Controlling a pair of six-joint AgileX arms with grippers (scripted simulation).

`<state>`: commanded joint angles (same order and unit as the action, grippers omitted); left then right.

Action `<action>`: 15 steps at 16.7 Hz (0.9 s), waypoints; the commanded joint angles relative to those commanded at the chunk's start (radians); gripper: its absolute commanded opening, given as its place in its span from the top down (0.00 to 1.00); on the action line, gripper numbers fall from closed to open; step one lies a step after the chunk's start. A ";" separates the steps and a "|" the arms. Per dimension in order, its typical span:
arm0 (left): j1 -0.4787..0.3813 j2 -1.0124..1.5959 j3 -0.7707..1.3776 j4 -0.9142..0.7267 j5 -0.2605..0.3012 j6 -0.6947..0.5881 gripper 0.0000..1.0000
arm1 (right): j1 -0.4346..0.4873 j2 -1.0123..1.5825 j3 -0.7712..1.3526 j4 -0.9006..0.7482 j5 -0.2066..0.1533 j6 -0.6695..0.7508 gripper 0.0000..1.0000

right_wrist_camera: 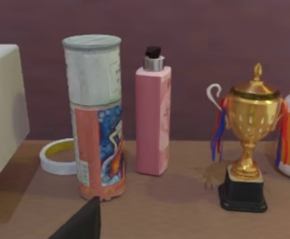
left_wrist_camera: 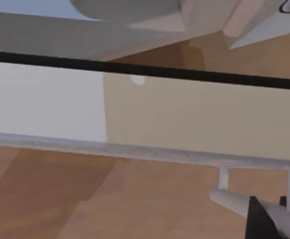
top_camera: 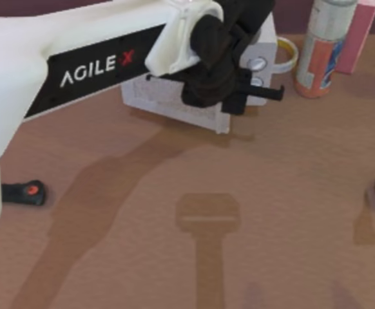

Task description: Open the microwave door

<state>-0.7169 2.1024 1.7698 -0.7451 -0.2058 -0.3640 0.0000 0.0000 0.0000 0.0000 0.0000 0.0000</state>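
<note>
So the microwave [top_camera: 174, 96] sits at the table's [top_camera: 271, 193] far edge, mostly hidden under the left arm. Its door [top_camera: 194, 106] looks just cracked open, I think. Left pincer [top_camera: 255, 95] is closed on the handle [left_wrist_camera: 264, 211]. Next: swing it outward. Right pincer: can't tell.

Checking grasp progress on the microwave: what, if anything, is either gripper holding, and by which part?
The left gripper holds the microwave door by its handle, with its fingers closed around it.
</note>
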 joint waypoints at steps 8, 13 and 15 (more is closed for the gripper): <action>-0.008 0.002 0.000 0.001 0.008 -0.006 1.00 | 0.000 0.000 0.000 0.000 0.000 0.000 0.00; 0.005 -0.041 -0.060 0.032 0.026 0.045 1.00 | 0.000 0.000 0.000 0.000 0.000 0.000 0.00; 0.009 -0.051 -0.078 0.038 0.031 0.059 1.00 | 0.000 0.000 0.000 0.000 0.000 0.000 0.00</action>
<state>-0.7080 2.0518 1.6920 -0.7066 -0.1746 -0.3045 0.0000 0.0000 0.0000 0.0000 0.0000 0.0000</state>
